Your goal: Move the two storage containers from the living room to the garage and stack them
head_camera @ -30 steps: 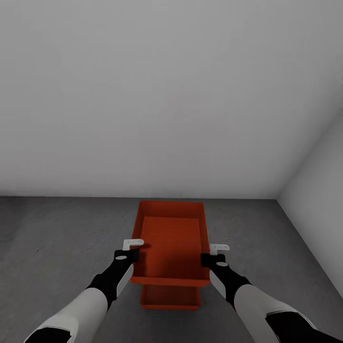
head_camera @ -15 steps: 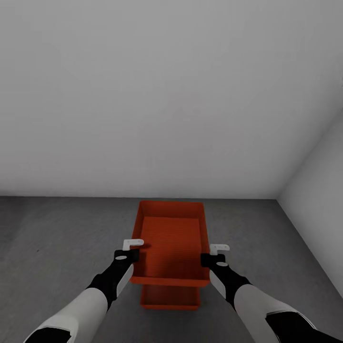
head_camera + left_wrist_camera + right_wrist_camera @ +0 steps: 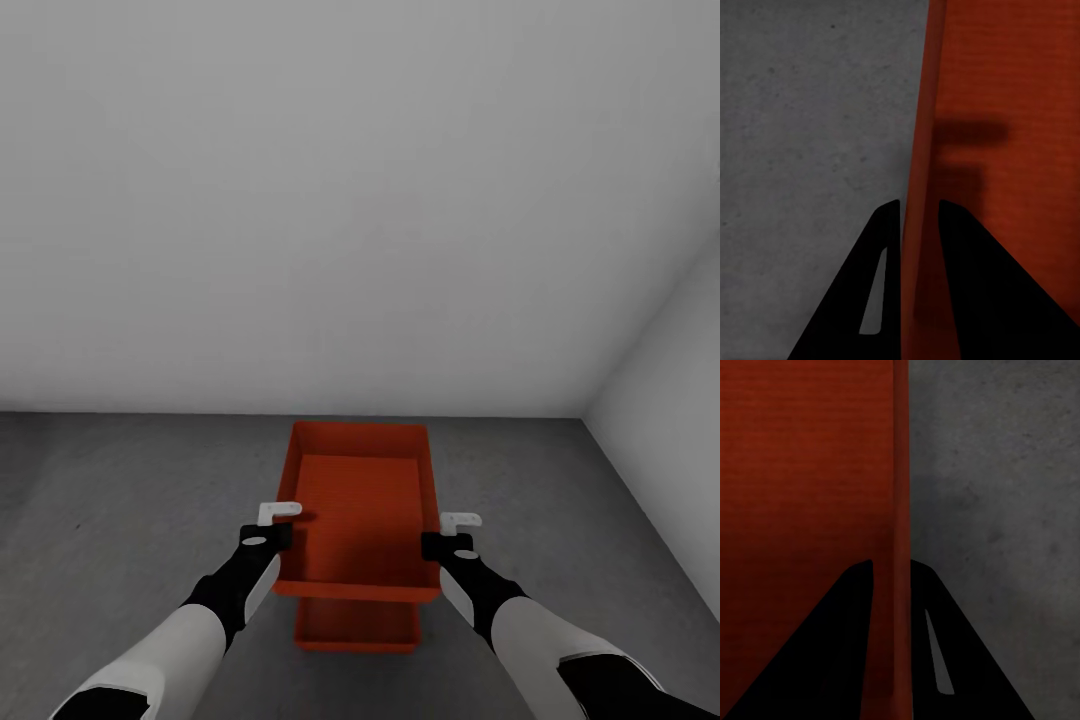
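The upper storage container (image 3: 362, 510) is an open orange-red box held above a second, identical lower storage container (image 3: 357, 628), which rests on the dark grey floor (image 3: 120, 500). In the head view the upper box overlaps most of the lower one; only the near end of the lower box is visible below the upper box's near rim. Whether the two boxes touch cannot be determined. No brand, label or lettering is legible on either box or on any other surface.

The left gripper (image 3: 279, 522) is at the left long wall of the upper box. The left wrist view shows its two dark fingers (image 3: 874, 292) pressed against either side of that thin wall (image 3: 921, 150), one finger outside and one inside, pinching it. The right gripper (image 3: 453, 530) is at the right long wall. The right wrist view shows the same arrangement: fingers (image 3: 847, 645) pinching the wall edge (image 3: 900, 510) between them.

The wrist views show the wall pinch and the speckled concrete texture of the floor (image 3: 1005, 472) directly beneath, details not resolvable from the head view. The head view shows the stacked arrangement, a plain white-grey back wall (image 3: 360, 200) and a side wall (image 3: 670, 480) meeting at a corner to the right.
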Robot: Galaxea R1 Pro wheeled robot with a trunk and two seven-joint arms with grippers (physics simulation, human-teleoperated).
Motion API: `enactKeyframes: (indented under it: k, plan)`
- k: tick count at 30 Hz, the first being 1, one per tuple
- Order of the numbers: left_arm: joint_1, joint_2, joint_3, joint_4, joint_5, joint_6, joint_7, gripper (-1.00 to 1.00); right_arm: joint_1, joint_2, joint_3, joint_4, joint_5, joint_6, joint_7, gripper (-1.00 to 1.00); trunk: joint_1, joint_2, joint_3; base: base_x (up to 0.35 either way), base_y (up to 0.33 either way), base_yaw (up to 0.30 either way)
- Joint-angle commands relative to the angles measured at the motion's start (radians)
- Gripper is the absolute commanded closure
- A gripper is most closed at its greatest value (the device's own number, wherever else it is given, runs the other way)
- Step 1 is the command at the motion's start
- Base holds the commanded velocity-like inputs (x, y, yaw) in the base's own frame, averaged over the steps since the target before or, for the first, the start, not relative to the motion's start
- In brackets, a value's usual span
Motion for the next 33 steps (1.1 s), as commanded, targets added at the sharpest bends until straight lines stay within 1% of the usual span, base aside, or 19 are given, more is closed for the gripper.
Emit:
enactKeyframes:
  k: [1,33]
  plan:
    - [-0.001,0.015,0.056,0.000,0.002,0.010,0.028,1.00,-0.001,-0.024,-0.013,-0.004,0.009,-0.006,-0.006,1.00,0.004,-0.009,-0.005,0.000,0.000,0.000]
    - [-0.001,0.015,0.056,0.000,0.000,0.010,0.028,1.00,-0.001,-0.024,-0.013,-0.004,0.010,-0.006,-0.006,1.00,0.127,-0.233,-0.105,0.000,0.000,0.000]
